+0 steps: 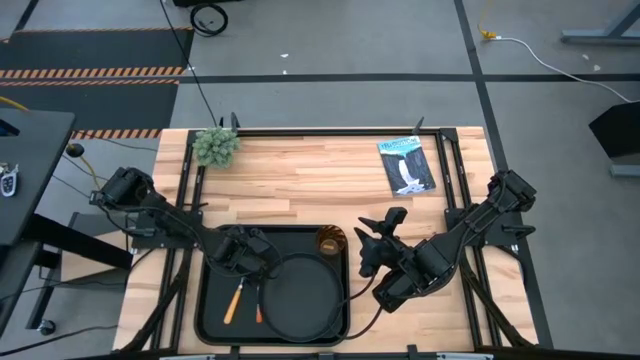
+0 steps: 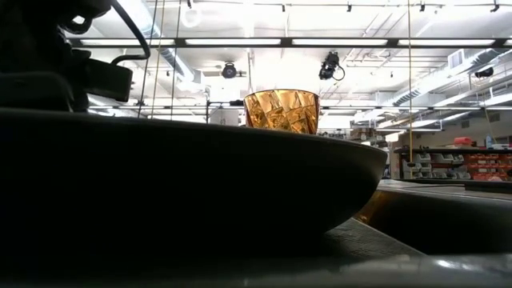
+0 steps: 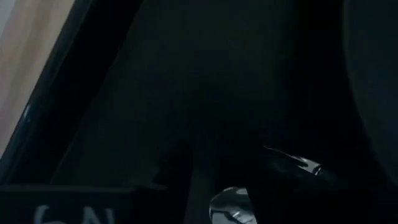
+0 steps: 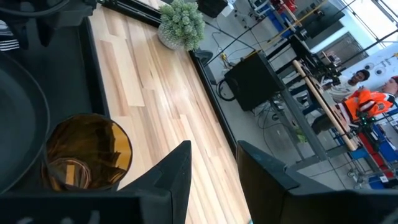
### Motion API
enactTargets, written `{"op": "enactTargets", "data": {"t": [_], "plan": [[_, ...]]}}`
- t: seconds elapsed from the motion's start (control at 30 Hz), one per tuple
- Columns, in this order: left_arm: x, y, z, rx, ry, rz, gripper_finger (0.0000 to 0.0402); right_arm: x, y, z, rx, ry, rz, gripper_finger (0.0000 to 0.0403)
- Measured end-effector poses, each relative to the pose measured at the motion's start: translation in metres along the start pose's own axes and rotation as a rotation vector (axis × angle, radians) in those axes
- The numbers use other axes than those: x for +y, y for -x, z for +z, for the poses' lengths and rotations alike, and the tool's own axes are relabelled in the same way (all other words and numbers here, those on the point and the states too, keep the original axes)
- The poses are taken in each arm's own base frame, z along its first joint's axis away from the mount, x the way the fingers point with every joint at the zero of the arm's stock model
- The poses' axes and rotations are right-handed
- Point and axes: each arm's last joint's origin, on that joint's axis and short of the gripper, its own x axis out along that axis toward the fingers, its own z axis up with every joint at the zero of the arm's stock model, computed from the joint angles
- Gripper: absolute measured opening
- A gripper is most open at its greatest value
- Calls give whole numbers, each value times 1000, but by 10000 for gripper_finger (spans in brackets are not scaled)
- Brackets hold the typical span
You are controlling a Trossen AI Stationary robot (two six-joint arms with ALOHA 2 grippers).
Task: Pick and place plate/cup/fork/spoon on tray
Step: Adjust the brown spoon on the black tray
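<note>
While viewed from above: tray (image 1: 210, 300) at the table's (image 1: 300, 180) near edge, between the two arms. Round plate (image 1: 305, 295) inside the tray, on its right half. Cup (image 1: 331, 241) upright in the tray's far right corner, just beyond the plate. Two orange-handled utensils on the tray's left half, side by side, just left of the plate: one (image 1: 233, 301) further left, the other (image 1: 259, 305) beside the plate's rim. Which is fork and which is spoon: cannot tell from this height.

Surroundings: small green plant (image 1: 215, 146) at the far left corner of the table; printed booklet (image 1: 407, 165) toward the far right, well apart from the tray. No obstruction between these and the tray.

Left gripper (image 1: 262, 268): low over the tray's left half, just beyond the utensil handles and beside the plate's rim. Left wrist view mostly dark; a shiny silver piece (image 3: 230, 204) visible close below. Finger spacing and any grasp: cannot tell.

Right gripper (image 1: 375, 238): over bare wood just right of the tray's far right corner, near the cup, not touching it. Fingers (image 4: 177, 171) parted, with nothing between them.
</note>
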Motion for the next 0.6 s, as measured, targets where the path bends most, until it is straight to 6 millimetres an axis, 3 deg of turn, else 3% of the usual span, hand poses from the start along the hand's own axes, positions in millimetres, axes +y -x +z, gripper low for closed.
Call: {"op": "enactTargets", "data": {"t": [0.6], "plan": [[0, 16, 4, 68, -1, 62, 138, 0, 0, 0, 0, -4, 0, 134]]}}
